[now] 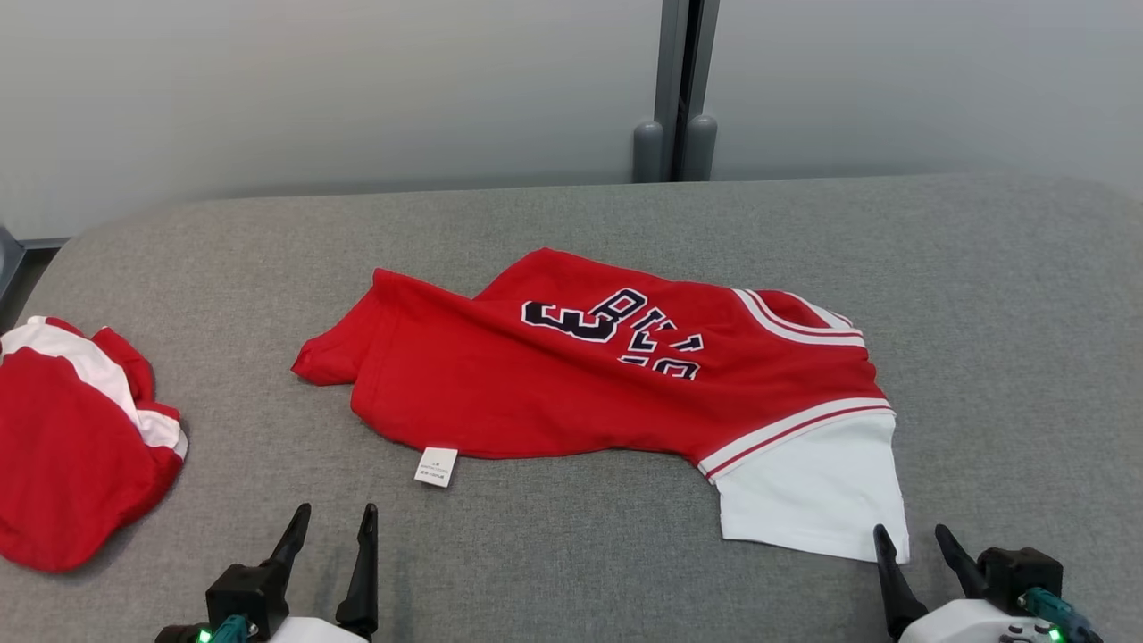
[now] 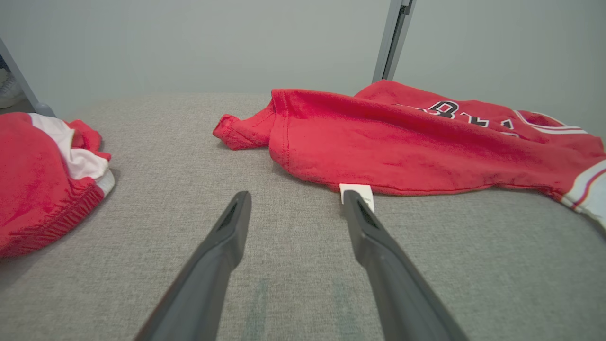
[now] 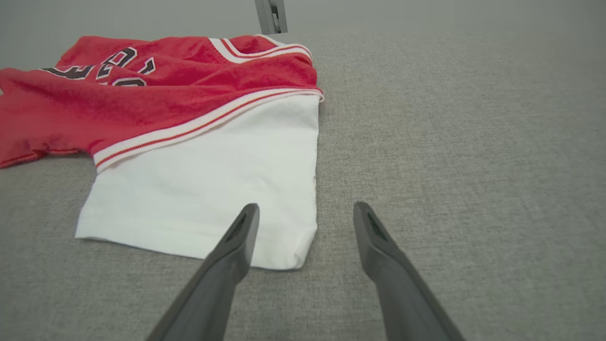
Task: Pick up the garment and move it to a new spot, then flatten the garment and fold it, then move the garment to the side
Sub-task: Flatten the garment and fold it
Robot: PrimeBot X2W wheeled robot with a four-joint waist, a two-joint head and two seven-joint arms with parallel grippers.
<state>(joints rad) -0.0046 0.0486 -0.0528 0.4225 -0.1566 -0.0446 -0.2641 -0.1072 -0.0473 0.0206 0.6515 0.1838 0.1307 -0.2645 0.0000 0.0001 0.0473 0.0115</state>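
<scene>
Red basketball jersey with dark lettering and white-striped trim lies rumpled and partly doubled over itself mid grey fabric-covered counter, with its white sleeve at the near right and a small white care label poking out from the near hem. Left tool is open and empty at near left, just short of the label; right tool is open and empty at near right, one finger overlapping the sleeve's near corner in the right wrist view. Second bunched red-and-white garment sits at the left edge, well apart from the jersey.
</scene>
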